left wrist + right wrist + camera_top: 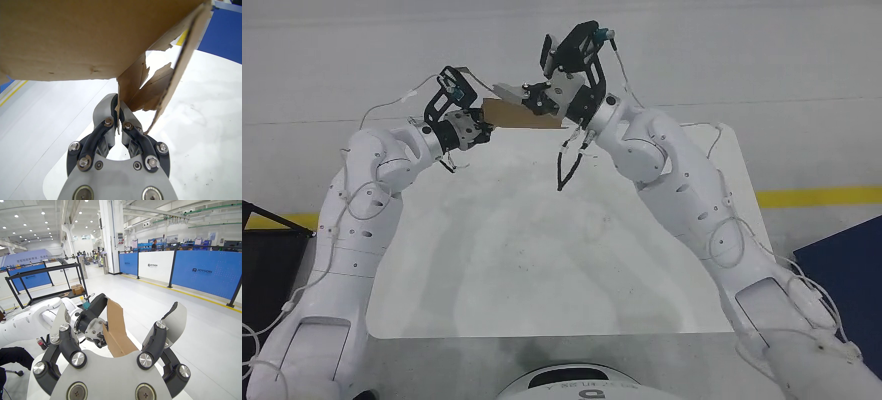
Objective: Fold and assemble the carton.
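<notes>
A partly opened brown carton (pixel 514 113) is held in the air above the table's far edge. My left gripper (pixel 480 122) is at its left end. In the left wrist view, that gripper (pixel 118 113) is shut on the edge of a torn flap hanging below the carton's broad panel (pixel 75 37). My right gripper (pixel 532 98) is at the carton's right end. In the right wrist view it (pixel 117 311) stands open, with the carton's narrow end (pixel 115 321) upright between its fingers and touching neither one. Beyond that end, the left gripper (pixel 98 334) shows shut on the carton.
The white table (pixel 542 260) lies below both arms. A black cable (pixel 567 165) dangles from the right arm over the table's far part. Across the floor stand a black rack (pixel 56 283) with small boxes and blue barrier panels (pixel 204 275).
</notes>
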{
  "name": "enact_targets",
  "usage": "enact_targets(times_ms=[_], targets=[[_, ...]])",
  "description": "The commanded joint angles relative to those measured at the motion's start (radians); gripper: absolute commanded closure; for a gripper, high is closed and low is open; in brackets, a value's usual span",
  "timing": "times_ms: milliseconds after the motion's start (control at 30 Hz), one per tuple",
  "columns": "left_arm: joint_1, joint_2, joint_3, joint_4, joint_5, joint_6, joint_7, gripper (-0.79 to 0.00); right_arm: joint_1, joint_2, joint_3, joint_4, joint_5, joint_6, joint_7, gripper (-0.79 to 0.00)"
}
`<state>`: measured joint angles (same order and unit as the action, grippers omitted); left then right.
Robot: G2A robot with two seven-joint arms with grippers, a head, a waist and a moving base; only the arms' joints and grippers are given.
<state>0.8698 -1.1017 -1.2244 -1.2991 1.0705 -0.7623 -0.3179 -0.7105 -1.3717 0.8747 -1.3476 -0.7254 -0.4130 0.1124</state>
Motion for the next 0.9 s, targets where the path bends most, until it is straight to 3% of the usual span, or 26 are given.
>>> enact_targets(times_ms=[0, 133, 267, 467, 567, 733, 867], targets=[[-0.007, -0.001, 0.004, -0.001, -0.007, 0.003, -0.005, 0.000, 0.003, -0.007, -0.017, 0.039, 0.017, -0.004, 0.016, -0.785], [-0.022, -0.003, 0.007, 0.007, -0.055, 0.011, -0.016, 0.000, -0.025, -0.013, -0.028, 0.061, 0.083, -0.035, 0.057, -0.742], [-0.038, -0.006, 0.014, 0.016, -0.083, 0.036, -0.034, 0.000, -0.071, -0.010, -0.014, 0.052, 0.098, -0.073, 0.030, -0.610], [-0.049, -0.009, 0.026, 0.017, -0.102, 0.054, -0.043, 0.000, -0.118, -0.006, 0.027, 0.030, 0.109, -0.120, -0.065, -0.628], [-0.046, -0.009, 0.030, 0.021, -0.120, 0.053, -0.048, 0.000, -0.133, -0.008, 0.040, 0.010, 0.117, -0.164, -0.127, -0.680], [-0.045, -0.006, 0.023, 0.019, -0.106, 0.089, -0.069, 0.000, -0.135, -0.011, 0.053, -0.018, 0.013, -0.176, -0.231, -0.785], [-0.037, -0.004, 0.019, 0.001, -0.092, 0.115, -0.076, 0.000, -0.134, -0.015, 0.038, -0.033, -0.079, -0.176, -0.254, -0.785]])
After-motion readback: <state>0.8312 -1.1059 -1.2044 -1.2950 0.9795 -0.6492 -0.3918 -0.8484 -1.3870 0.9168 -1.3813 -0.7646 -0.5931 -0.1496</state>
